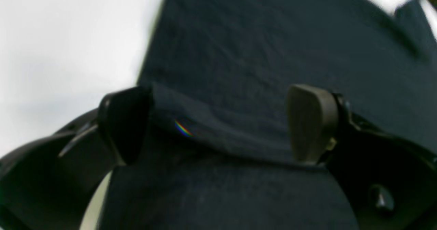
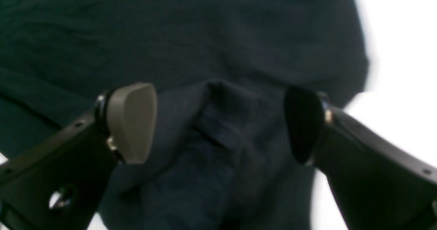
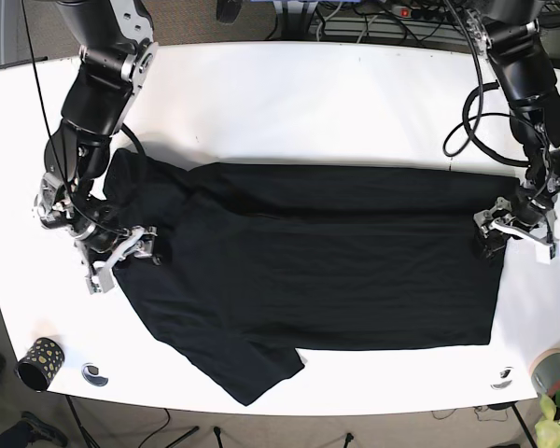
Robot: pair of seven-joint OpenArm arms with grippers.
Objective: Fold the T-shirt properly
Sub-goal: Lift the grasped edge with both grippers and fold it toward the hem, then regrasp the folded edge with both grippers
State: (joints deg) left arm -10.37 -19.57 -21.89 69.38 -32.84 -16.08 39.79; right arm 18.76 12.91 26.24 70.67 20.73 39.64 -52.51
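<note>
Overhead, a black T-shirt (image 3: 308, 261) sprawls across the white table (image 3: 336, 103).

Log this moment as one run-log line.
stage: fold in progress | dark navy T-shirt: lengthwise fold, on white table | left gripper: open, straddling hem edge | right gripper: open over bunched cloth

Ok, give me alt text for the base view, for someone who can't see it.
A black T-shirt lies spread on a white table, its far long edge folded over. Two robot arms reach in from the short ends, the right tool open at the sleeve end and the left tool open at the hem end.
</note>
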